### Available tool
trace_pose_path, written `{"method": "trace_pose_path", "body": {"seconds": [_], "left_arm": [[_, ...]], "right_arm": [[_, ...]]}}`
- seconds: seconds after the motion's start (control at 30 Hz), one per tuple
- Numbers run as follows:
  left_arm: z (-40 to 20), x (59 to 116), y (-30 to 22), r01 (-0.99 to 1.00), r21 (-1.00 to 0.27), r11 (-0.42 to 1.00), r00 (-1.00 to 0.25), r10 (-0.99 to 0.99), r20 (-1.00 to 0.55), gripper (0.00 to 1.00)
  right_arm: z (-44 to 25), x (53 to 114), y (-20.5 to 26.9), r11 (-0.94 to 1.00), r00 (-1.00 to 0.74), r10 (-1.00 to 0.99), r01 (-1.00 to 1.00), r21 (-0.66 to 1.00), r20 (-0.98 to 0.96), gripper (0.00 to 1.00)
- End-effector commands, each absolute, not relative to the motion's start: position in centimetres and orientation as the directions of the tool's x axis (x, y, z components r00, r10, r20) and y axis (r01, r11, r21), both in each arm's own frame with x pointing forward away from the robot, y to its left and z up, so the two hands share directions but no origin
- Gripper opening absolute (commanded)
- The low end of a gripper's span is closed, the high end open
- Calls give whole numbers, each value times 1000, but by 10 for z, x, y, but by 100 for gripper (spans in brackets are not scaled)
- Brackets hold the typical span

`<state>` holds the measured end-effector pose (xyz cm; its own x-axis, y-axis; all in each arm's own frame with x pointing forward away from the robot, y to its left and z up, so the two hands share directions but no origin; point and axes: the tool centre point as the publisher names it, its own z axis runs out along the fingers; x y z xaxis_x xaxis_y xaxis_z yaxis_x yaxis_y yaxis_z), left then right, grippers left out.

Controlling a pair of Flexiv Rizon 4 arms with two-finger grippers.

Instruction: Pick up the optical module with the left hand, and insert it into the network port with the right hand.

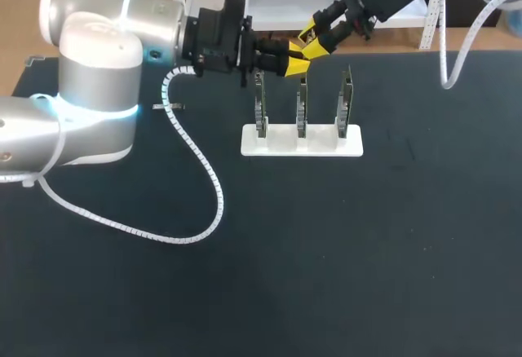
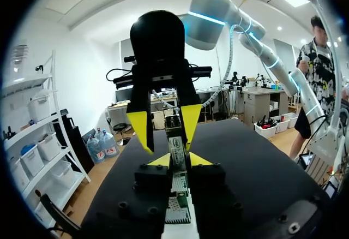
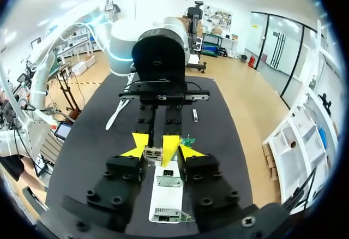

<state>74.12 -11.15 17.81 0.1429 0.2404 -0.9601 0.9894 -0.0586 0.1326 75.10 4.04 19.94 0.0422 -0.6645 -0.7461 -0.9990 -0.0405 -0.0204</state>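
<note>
Over the black desk (image 1: 326, 251), near the middle of its far edge, the left gripper (image 1: 294, 65) is clamping the optical module (image 2: 175, 149) above the white stand (image 1: 302, 141) of upright cards (image 1: 301, 104). The right gripper (image 1: 314, 37) is straddling the module's free end, jaws apart and not visibly gripping. Pickup is looking done, while the handover and the insertion into a network port (image 3: 169, 180) are still waiting.

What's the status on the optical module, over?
Left gripper shut on optical module. Right gripper open, straddling it. Card stand below, nothing between.
</note>
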Motion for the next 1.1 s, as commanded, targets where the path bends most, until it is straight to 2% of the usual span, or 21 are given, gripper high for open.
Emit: {"method": "trace_pose_path", "body": {"seconds": [0.03,0.1,0.13,0.53,0.57,0.6,1.1], "left_arm": [[179,732,-114,989,132,-67,144,244,-959,0],[179,732,-114,989,132,-67,144,244,-959,0],[179,732,-114,989,132,-67,144,244,-959,0],[179,732,-114,989,132,-67,144,244,-959,0],[179,732,-114,989,132,-67,144,244,-959,41],[179,732,-114,989,132,-67,144,244,-959,100],[179,732,-114,989,132,-67,144,244,-959,100]], "right_arm": [[200,760,42,-42,45,-665,-999,-23,-746,15],[200,760,42,-44,48,-665,-999,-25,-745,7],[201,759,42,-43,49,-665,-999,-27,-745,0],[199,759,39,-37,43,-663,-999,-25,-747,0],[199,759,39,-37,44,-663,-999,-25,-747,0],[199,759,39,-38,44,-663,-999,-25,-747,0],[201,756,39,-41,50,-659,-999,-30,-750,0]]}}
